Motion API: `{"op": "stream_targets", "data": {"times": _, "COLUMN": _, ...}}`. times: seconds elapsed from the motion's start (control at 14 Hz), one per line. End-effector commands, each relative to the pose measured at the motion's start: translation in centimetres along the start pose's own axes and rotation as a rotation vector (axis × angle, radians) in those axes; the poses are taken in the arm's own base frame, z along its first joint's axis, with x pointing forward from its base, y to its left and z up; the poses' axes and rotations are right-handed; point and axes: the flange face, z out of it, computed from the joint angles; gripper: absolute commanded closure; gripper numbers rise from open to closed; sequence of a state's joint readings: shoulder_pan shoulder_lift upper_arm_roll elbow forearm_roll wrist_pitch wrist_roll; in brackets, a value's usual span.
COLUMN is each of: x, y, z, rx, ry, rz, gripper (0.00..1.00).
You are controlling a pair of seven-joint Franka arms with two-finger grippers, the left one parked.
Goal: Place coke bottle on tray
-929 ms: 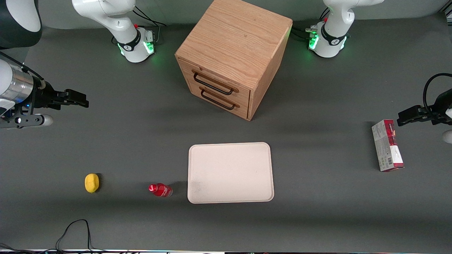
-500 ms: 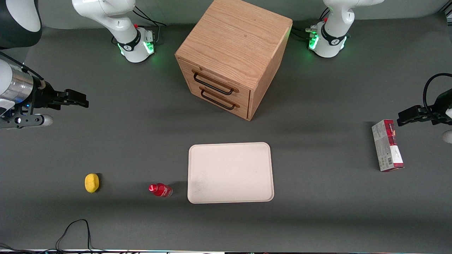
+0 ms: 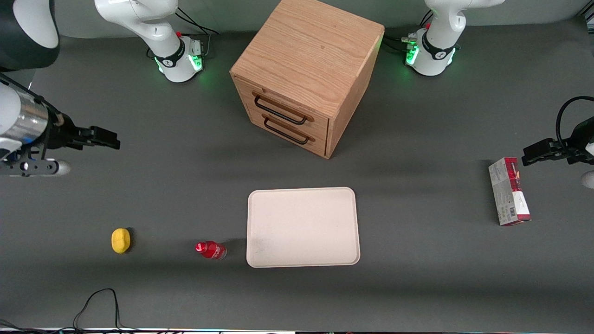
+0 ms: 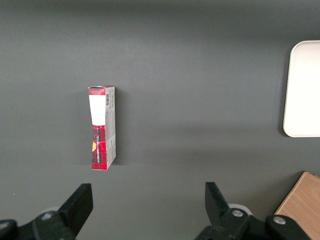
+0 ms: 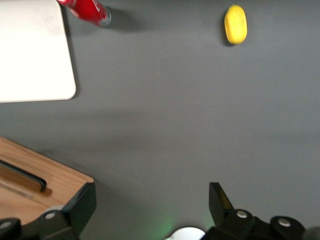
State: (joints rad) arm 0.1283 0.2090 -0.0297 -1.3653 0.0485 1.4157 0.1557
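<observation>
**Op:** Since the earlier frames my right arm has shifted slightly: the gripper [image 3: 107, 138] sits a touch lower in the front view and a little closer to the table's middle. Bottle and tray have not budged.

**Obs:** Gripper state?

**Op:** Spread wide and holding nothing, going by the wrist camera, where both fingers [image 5: 80, 205] stand well apart with bare table between them. It hovers near the working arm's end of the table, farther from the front camera than the target.

**Obs:** And the target?

**Op:** I log the coke bottle [image 3: 211, 249] on the table just beside the tray [image 3: 303, 227], near the tray's corner closest to the front camera, apart from it by a narrow gap. It lies on its side, cap pointing toward the lemon.

**Obs:** Key relation for the approach?

**Op:** From the gripper, the bottle lies nearer the front camera and toward the tray. My judgement: travel diagonally that way, then descend over the bottle. Lemon is well clear; drawer cabinet [image 3: 306, 74] is out of the path.
</observation>
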Motion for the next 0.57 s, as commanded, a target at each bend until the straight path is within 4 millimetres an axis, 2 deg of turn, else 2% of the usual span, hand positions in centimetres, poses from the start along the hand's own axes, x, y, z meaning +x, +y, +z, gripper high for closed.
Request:
{"op": "stream_targets", "data": {"times": 0.0, "x": 4.4, "y": -4.7, "z": 0.9, "rx": 0.000, "ry": 0.017, "rz": 0.052, "gripper": 0.00}}
{"op": "stream_targets", "data": {"times": 0.14, "x": 8.3, "y": -8.0, "z": 2.7, "rx": 0.001, "ry": 0.048, "rz": 0.092, "gripper": 0.00}}
{"op": "stream_targets", "data": {"times": 0.29, "x": 11.5, "y": -10.6, "z": 6.4, "rx": 0.000, "ry": 0.064, "rz": 0.114, "gripper": 0.00}}
{"op": "stream_targets", "data": {"times": 0.43, "x": 13.5, "y": -12.0, "z": 8.2, "rx": 0.032, "ry": 0.138, "rz": 0.141, "gripper": 0.00}}
{"op": "stream_targets", "data": {"times": 0.5, "x": 14.9, "y": -12.5, "z": 10.6, "rx": 0.038, "ry": 0.144, "rz": 0.140, "gripper": 0.00}}
